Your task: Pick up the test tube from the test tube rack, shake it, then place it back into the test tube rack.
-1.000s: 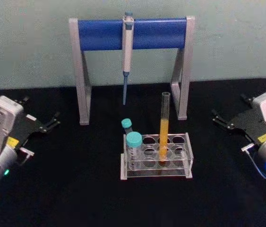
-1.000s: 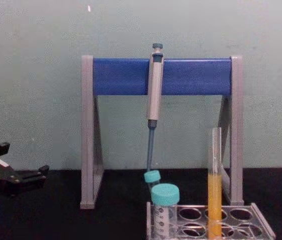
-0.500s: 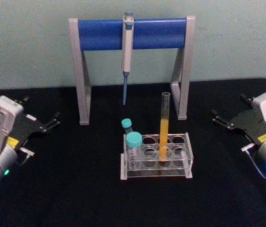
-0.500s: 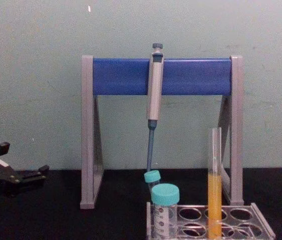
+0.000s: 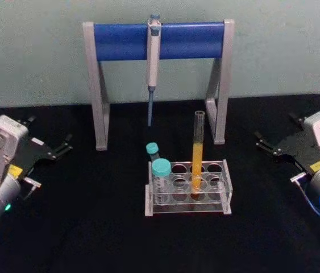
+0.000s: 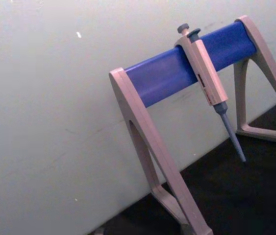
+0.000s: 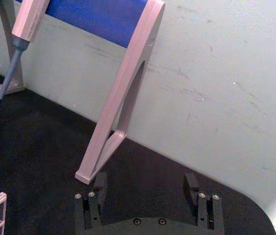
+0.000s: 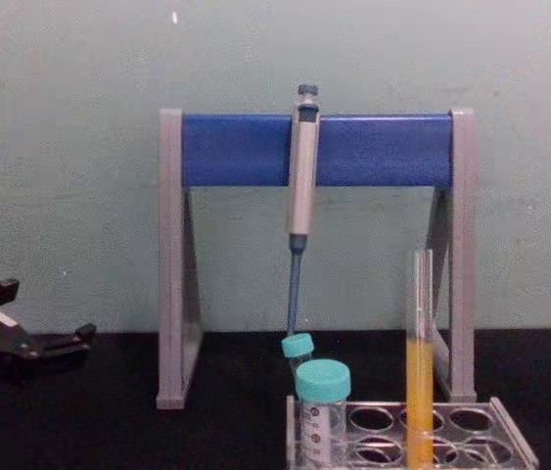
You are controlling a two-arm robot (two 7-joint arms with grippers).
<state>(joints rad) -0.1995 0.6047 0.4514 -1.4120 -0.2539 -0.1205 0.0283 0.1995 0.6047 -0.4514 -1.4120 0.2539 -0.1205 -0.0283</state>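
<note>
The test tube [image 5: 197,152] stands upright in the middle column of the test tube rack [image 5: 227,181] at the table's centre, its lower half orange-yellow; the chest view shows the test tube [image 8: 419,364] rising from the rack [image 8: 513,443]. My left gripper [image 5: 50,129] rests open at the far left of the table, well away from the rack, and appears again as the left gripper [image 8: 42,313] in the chest view. At the far right my right gripper [image 5: 274,128] is also open and holds nothing; in the right wrist view its fingers [image 7: 98,182] stand wide apart.
A tall grey-legged stand with a blue crossbar [image 5: 160,40] stands behind the rack, with a pipette [image 5: 153,68] hanging from it. Two teal-capped vials [image 5: 161,176] sit in the rack's left end. Black tabletop lies open on both sides of the rack.
</note>
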